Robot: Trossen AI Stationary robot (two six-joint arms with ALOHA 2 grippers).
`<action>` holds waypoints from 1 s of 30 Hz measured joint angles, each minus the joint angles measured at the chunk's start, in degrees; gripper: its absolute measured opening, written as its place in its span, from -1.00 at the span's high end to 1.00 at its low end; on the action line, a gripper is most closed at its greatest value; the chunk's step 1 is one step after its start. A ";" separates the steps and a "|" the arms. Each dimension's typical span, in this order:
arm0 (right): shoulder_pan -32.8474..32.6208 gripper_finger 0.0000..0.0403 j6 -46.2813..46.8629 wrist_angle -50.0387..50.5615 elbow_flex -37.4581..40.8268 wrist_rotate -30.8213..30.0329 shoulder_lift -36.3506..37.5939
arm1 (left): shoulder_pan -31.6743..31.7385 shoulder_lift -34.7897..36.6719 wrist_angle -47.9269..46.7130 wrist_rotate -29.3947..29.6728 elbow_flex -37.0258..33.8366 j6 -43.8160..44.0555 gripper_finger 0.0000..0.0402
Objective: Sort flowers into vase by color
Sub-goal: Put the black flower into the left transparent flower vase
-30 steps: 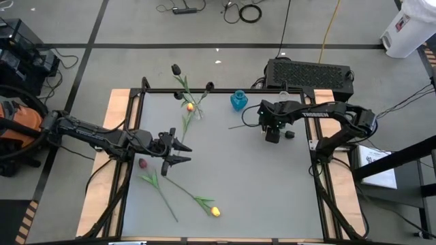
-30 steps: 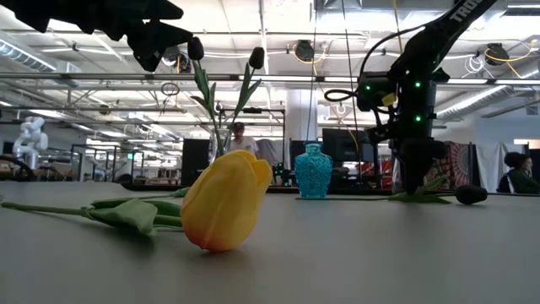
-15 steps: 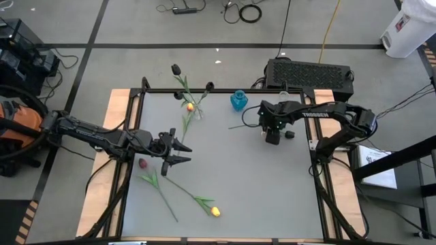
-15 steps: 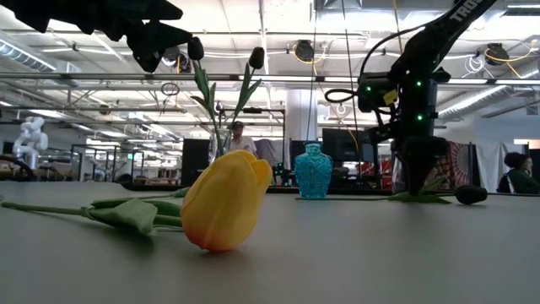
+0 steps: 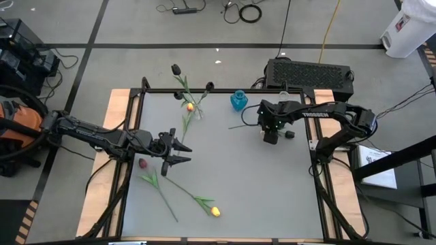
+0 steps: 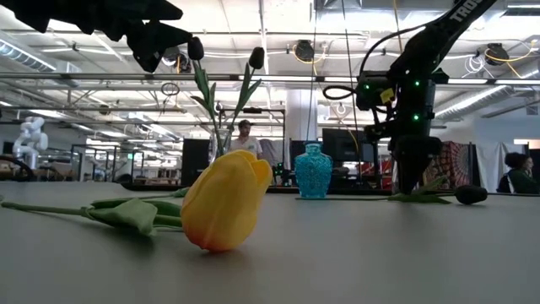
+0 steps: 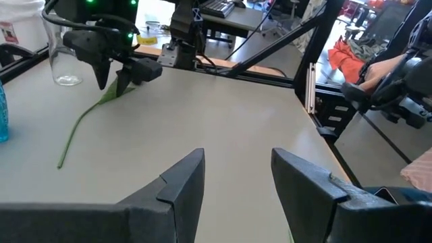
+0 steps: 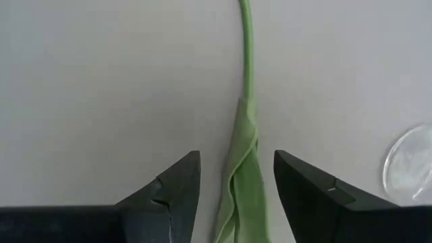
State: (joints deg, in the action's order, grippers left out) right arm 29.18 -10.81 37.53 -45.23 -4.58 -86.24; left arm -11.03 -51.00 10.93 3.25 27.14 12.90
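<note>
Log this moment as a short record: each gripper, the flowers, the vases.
right gripper: open, fingers straddling a green stem and leaf on the table, near the blue vase
left gripper: open, empty, beside a dark red tulip
yellow tulip: lying near the table's front edge
clear vase: holds two black tulips

Three tulips are lying flat on the table: a black one (image 5: 289, 134) by the right gripper, a red one (image 5: 143, 163) and a yellow one (image 5: 215, 211) near the front.
</note>
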 joint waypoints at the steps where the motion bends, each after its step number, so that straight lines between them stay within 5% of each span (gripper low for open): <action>1: 0.15 0.10 -0.62 -0.24 0.00 0.00 0.00 | 0.00 0.00 0.05 0.00 0.00 -0.17 0.11; 24: 0.82 0.11 -2.15 -0.54 -0.19 -1.05 -5.60 | -0.24 0.02 0.26 0.01 0.00 0.13 0.11; 30: 0.80 0.28 -1.67 0.99 -0.13 -0.83 -5.55 | -0.24 0.02 0.25 0.02 0.00 0.16 0.11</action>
State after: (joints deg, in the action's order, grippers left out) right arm 29.98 -12.47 38.52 -45.36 -5.41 -91.79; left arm -11.27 -50.98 11.18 3.27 27.14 13.06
